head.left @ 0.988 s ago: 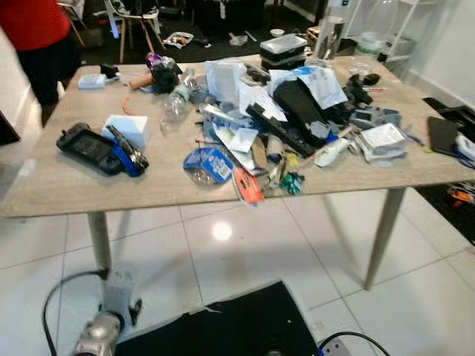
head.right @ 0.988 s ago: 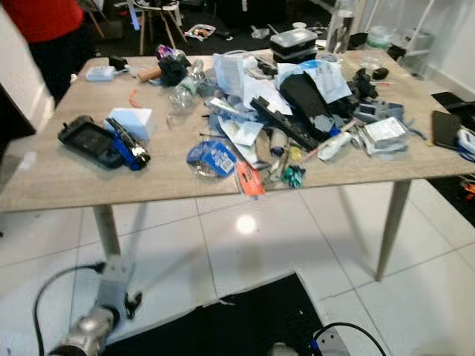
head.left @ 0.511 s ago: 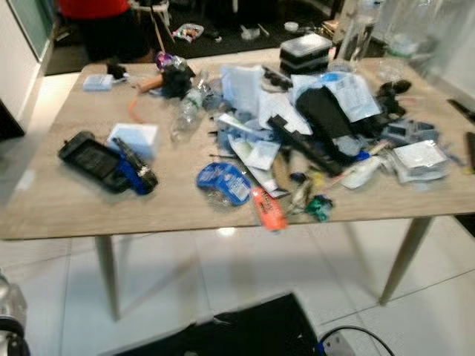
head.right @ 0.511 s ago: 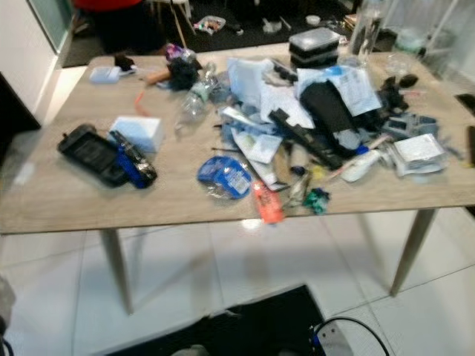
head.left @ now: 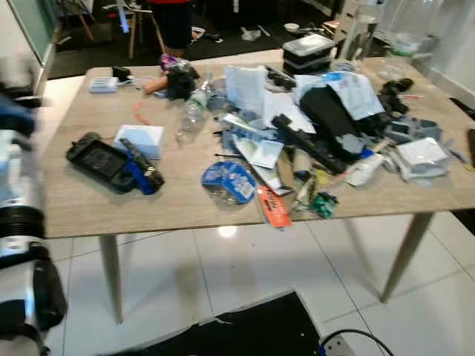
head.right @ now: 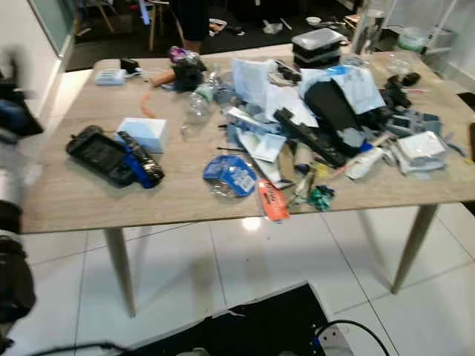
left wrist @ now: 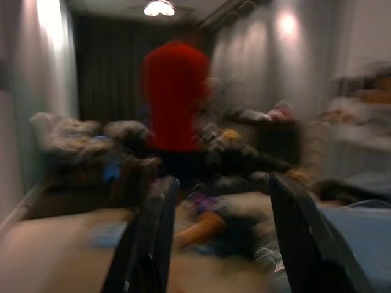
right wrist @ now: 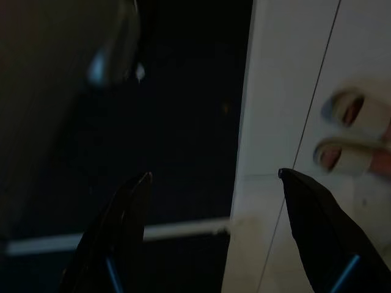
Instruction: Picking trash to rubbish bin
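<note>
Clearly your left gripper [left wrist: 217,238] has its jaws spread wide with nothing between them, raised to table height and pointing across the cluttered wooden table [head.left: 67,211] toward a person in a red top [left wrist: 177,97] at the far side; that reads as a reach being readied, not a grasp. Your right gripper [right wrist: 214,235] is also spread and empty, hanging low over white floor tiles beside a dark mat, idle. The trash lies heaped on the table's middle and right: a crushed blue wrapper [head.left: 228,182] and an orange packet [head.left: 274,208] sit near the front edge, easiest for you to take first, with a clear plastic bottle [head.left: 193,113] further back. The black handheld console [head.left: 100,159] and white box [head.left: 139,139] lie apart on the left, probably not rubbish. No bin can be made out.
</note>
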### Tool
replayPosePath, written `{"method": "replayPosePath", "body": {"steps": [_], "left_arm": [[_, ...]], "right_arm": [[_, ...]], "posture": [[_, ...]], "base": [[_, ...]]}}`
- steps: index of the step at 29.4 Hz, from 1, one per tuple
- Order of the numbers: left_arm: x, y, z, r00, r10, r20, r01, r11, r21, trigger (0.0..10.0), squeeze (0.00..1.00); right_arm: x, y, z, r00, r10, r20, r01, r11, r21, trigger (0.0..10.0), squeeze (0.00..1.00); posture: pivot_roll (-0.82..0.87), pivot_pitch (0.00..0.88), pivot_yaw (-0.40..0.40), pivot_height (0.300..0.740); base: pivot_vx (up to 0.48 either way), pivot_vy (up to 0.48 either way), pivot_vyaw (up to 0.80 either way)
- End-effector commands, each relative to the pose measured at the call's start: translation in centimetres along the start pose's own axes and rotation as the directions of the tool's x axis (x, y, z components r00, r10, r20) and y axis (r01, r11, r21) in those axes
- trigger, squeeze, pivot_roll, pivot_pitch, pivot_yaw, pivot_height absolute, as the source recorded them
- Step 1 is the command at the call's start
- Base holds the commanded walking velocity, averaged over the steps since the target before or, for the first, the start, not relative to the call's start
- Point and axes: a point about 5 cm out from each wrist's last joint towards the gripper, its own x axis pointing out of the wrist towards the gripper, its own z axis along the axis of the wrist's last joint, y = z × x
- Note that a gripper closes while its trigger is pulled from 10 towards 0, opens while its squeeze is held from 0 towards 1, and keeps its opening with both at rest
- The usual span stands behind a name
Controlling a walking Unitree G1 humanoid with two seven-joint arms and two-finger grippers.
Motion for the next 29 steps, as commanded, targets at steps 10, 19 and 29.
{"method": "replayPosePath", "body": {"steps": [10,19,29], "left_arm": [[-2.0,-5.6,-4.2,0.968,-0.232,-0.098,0.224,0.97,-0.091,10.0,0.0],[-2.9,-5.3,-3.6,0.924,-0.349,-0.16,0.35,0.937,-0.022,10.0,0.0],[-4.3,-2.1,-2.2,0.847,-0.418,-0.33,0.49,0.854,0.176,10.0,0.0]], "right_arm": [[0.0,0.1,-0.4,1.0,0.005,-0.013,-0.004,1.0,0.01,10.0,0.0],[0.0,0.1,-0.4,1.0,0.009,-0.013,-0.009,1.0,0.01,10.0,0.0],[0.0,0.2,-0.3,1.0,0.014,-0.015,-0.014,1.0,0.005,10.0,0.0]], "posture": [[0.03,0.113,0.062,0.74],[0.03,0.113,0.062,0.74],[0.04,0.114,0.065,0.74]], "base": [[0.48,0.0,0.0],[0.416,0.0,0.0],[0.0,0.0,0.0]]}}
